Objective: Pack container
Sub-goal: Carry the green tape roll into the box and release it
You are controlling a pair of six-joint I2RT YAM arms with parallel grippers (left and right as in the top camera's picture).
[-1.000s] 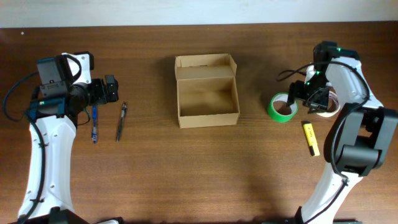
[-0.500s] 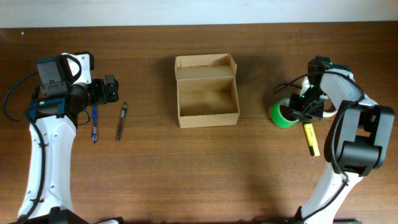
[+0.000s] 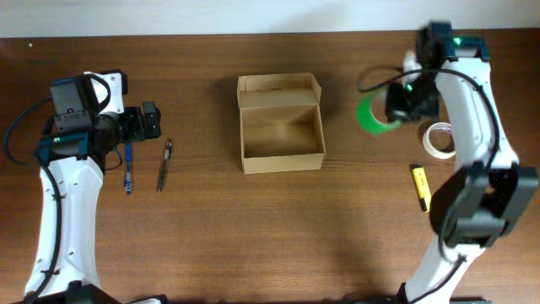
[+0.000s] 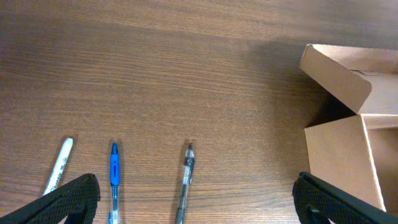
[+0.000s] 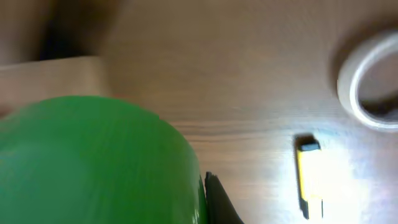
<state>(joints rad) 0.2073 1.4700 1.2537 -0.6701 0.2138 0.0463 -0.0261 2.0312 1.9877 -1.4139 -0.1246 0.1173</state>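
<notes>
pinches the green tape roll (image 3: 371, 114) in the right gripper (image 3: 396, 103), well to the right of the container (image 3: 281, 124) and about level with its raised flap. shows the roll blurred in both views, so cannot tell how deep the bite goes. finds the container open and empty, flap hinged up at its far side. holds the left gripper (image 3: 152, 121) spread wide, well to the left of the container, near a blue pen (image 3: 128, 169), a black pen (image 3: 164, 165) and a white marker (image 4: 58, 174). leaves a white tape roll (image 3: 440, 139) and a yellow marker (image 3: 421, 187) further right of the container.

could well drop the roll on the way across — a shallow pinch on one wall of the ring lets it swing or slip. could clip the container's right wall if carried low, shoving the light cardboard. could land on the rim or flap if released early.
</notes>
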